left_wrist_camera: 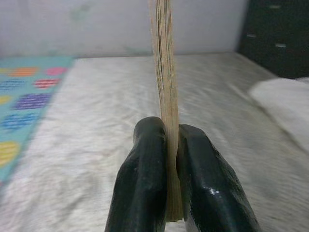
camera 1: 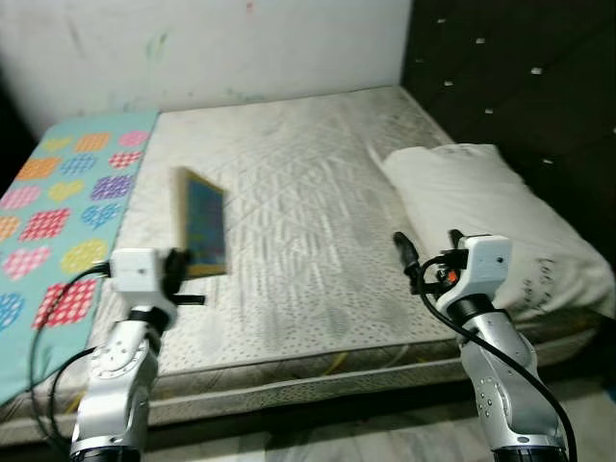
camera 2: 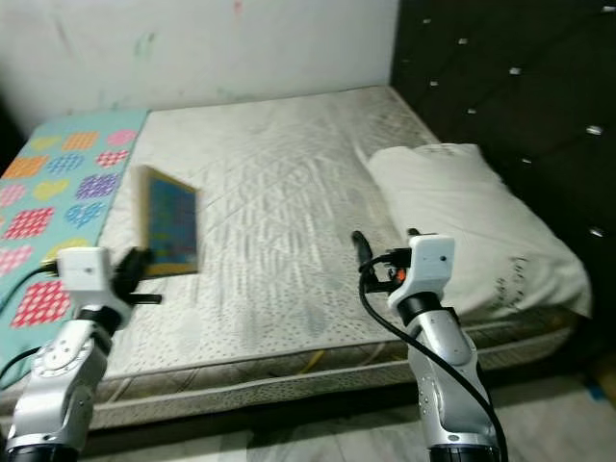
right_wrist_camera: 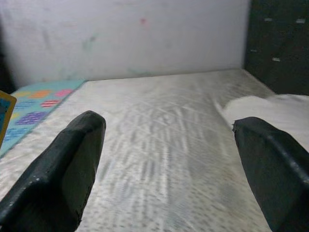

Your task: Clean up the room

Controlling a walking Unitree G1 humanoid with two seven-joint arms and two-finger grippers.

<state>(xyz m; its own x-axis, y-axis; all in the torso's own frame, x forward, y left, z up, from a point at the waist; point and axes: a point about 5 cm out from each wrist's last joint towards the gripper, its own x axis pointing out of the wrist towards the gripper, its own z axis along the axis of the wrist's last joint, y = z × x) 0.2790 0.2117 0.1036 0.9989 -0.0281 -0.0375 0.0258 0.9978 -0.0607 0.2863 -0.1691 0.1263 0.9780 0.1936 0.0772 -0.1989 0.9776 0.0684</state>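
A thin book (camera 1: 202,223) with a blue cover and a yellow border stands upright on its edge above the bare mattress (camera 1: 308,183). My left gripper (camera 1: 183,265) is shut on the book's lower edge. In the left wrist view both black fingers (left_wrist_camera: 145,164) press against the book (left_wrist_camera: 163,72) from either side. My right gripper (camera 1: 428,248) is open and holds nothing. It hovers over the mattress's near edge, just left of the white pillow (camera 1: 481,207). In the right wrist view its fingers (right_wrist_camera: 72,159) stand wide apart.
A teal sheet with coloured hearts (camera 1: 58,212) covers the bed's left side. A dark tufted headboard (camera 1: 520,77) rises on the right behind the pillow. A white wall (camera 1: 212,38) backs the bed. Tiled floor (camera 1: 337,438) runs along the near edge.
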